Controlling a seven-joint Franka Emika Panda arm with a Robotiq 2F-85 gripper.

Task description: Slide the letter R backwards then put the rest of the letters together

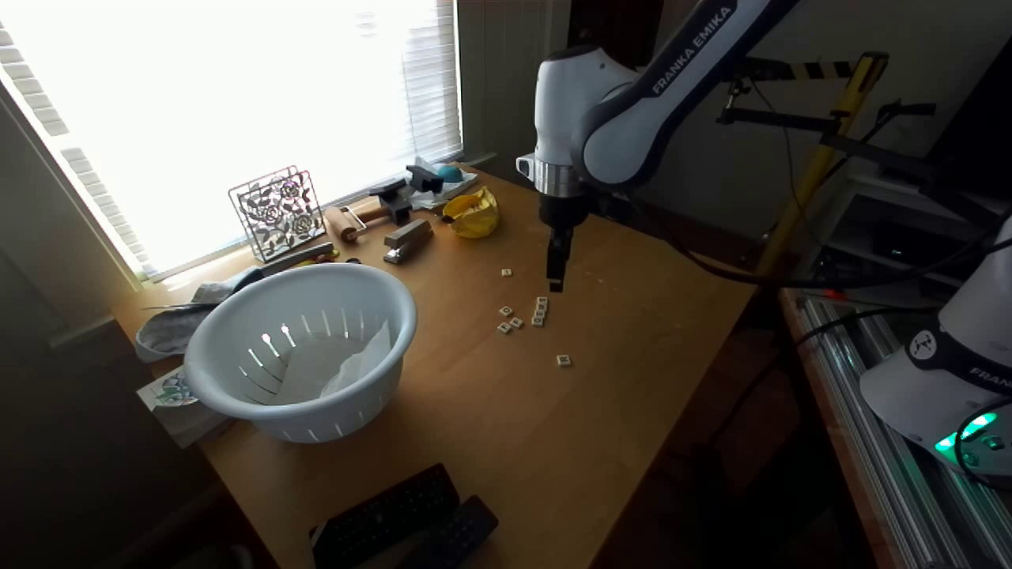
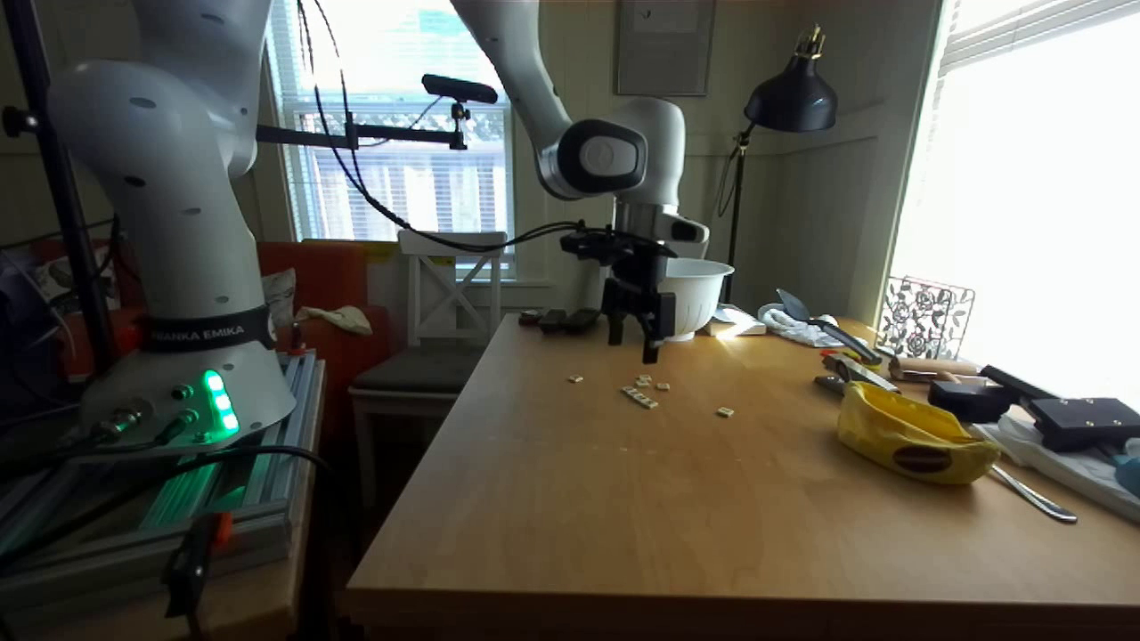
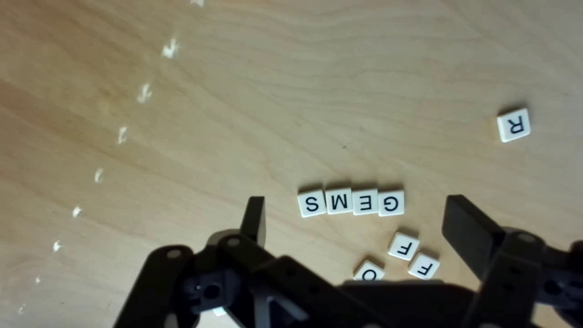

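The letter R (image 3: pixel 513 125) is a small white tile lying alone at the right of the wrist view; it also shows in both exterior views (image 1: pixel 564 360) (image 2: pixel 575 379). The tiles S (image 3: pixel 312 203), M (image 3: pixel 339 201), E (image 3: pixel 365 202) and G (image 3: pixel 391 203) form a touching row. Two F tiles (image 3: pixel 404 246) (image 3: pixel 423 266) lie close together beside the row, and the O tile (image 3: pixel 369 271) is partly hidden by the gripper. Another tile (image 1: pixel 506 273) lies apart. My gripper (image 3: pixel 357 209) (image 2: pixel 633 349) is open and empty above the table, fingers spread wider than the row (image 1: pixel 556 286).
A white colander (image 1: pixel 300 407) stands on the wooden table (image 1: pixel 506 442). A yellow object (image 1: pixel 473 213), a stapler (image 1: pixel 408 239) and a metal flower-pattern holder (image 1: pixel 278 212) are along the window side. Dark remotes or keypads (image 1: pixel 403 518) lie at one end.
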